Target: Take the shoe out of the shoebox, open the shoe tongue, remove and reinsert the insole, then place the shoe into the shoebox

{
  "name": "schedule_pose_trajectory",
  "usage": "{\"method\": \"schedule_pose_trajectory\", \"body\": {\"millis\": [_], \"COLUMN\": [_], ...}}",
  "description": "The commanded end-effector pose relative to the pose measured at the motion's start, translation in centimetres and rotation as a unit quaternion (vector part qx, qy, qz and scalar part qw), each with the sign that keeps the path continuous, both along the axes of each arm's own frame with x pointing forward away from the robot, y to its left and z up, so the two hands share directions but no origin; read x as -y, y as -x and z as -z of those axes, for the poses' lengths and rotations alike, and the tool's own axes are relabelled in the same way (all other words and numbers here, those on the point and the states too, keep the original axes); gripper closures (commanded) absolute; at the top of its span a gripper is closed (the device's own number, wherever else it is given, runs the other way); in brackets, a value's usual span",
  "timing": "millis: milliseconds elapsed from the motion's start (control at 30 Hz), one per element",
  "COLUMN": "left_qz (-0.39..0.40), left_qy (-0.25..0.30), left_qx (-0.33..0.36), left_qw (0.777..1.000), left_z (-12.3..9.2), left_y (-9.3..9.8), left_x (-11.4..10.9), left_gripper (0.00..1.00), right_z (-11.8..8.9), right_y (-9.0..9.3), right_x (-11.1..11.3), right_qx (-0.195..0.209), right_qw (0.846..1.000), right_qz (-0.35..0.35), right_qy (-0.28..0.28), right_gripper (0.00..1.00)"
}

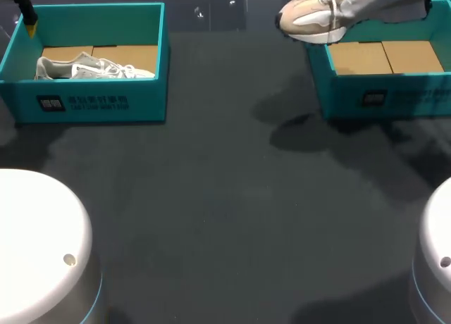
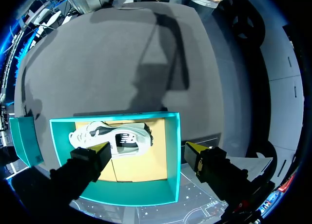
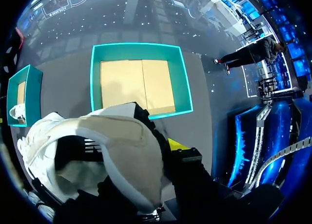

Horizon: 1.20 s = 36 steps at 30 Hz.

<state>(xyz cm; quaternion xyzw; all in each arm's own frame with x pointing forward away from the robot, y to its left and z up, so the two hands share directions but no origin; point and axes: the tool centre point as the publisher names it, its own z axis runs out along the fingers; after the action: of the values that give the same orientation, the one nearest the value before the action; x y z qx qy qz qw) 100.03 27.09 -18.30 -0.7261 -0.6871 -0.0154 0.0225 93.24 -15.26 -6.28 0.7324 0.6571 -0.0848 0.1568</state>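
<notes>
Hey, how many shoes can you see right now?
2. A grey-white shoe lies inside the left shoebox. A beige shoe is held up in the air over the left edge of the right shoebox. None looks hidden.

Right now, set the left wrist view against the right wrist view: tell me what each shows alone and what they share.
Only the left wrist view: the left gripper, open, and the white and grey sneaker seen whole, lying on its side. Only the right wrist view: the beige and white sneaker held by the right gripper, and the bare brown floor of the empty teal cardboard shoebox. Both: the dark grey table and the other teal cardboard shoebox holding the white sneaker, only a sliver of it in the right wrist view.
</notes>
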Motion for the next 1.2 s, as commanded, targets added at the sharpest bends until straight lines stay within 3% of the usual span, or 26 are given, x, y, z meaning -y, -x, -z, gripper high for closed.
{"method": "schedule_pose_trajectory", "body": {"millis": [33, 733, 833, 1200], "left_qz": [0.0, 0.0, 0.0, 0.0], "left_qy": [0.0, 0.0, 0.0, 0.0], "left_qx": [0.001, 0.001, 0.001, 0.001], "left_qw": [1.0, 1.0, 1.0, 1.0], "left_z": [0.0, 0.0, 0.0, 0.0], "left_y": [0.0, 0.0, 0.0, 0.0], "left_x": [0.0, 0.0, 0.0, 0.0], "left_gripper": [0.0, 0.0, 0.0, 0.0], "right_z": [-0.2, 6.0, 7.1, 7.1], "right_y": [3.5, 15.5, 16.0, 16.0], "right_x": [-3.2, -16.8, -18.2, -18.2], "right_qx": [0.079, 0.067, 0.041, 0.041], "right_qw": [0.996, 0.997, 0.998, 0.998], "right_qz": [-0.025, 0.013, 0.014, 0.014], "right_qy": [0.035, 0.044, 0.035, 0.035], "right_gripper": [1.0, 1.0, 1.0, 1.0]}}
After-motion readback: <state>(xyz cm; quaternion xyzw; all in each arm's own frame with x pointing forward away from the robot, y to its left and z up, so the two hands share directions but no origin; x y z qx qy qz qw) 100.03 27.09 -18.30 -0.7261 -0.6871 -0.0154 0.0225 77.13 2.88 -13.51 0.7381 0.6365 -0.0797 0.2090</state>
